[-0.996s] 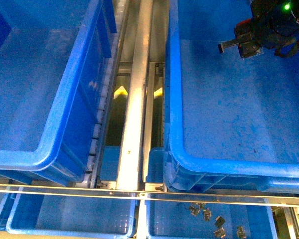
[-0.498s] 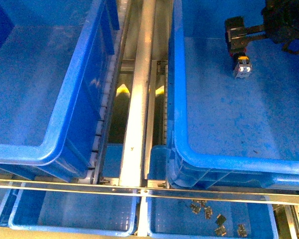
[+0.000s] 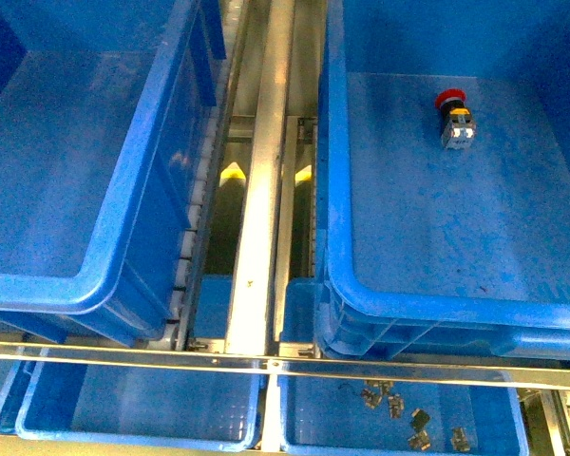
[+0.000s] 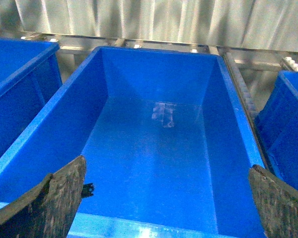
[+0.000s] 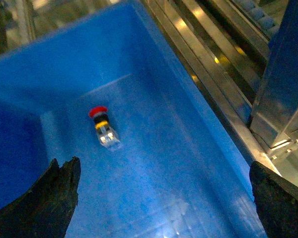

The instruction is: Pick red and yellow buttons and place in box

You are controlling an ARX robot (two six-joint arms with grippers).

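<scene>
Two hands show, both spread wide and neither holding or touching anything. The right hand [image 5: 164, 166] has its dark, worn fingers [image 5: 59, 198] set far apart and hangs above the box [image 5: 154, 74]. One red button [image 5: 103, 130] lies on its side on the box floor, below and ahead of that hand and well apart from both fingers. We can make out its red mushroom cap, a yellow band, a black collar and a grey contact block. It lies nearer the box's far wall than the rim under the hand.

The left hand [image 4: 166, 168] is spread just as wide, fingers [image 4: 49, 203] apart, over a second deep blue bin [image 4: 149, 74]. Beneath that hand we see the bin's smooth floor, a patch of reflected light and a small black object beside the left finger.

From the front view, a metal rail [image 3: 256, 209] runs between bin and box. A shallow tray [image 3: 304, 432] under the box's near rim holds a scatter of small metal parts [image 3: 408, 418].
</scene>
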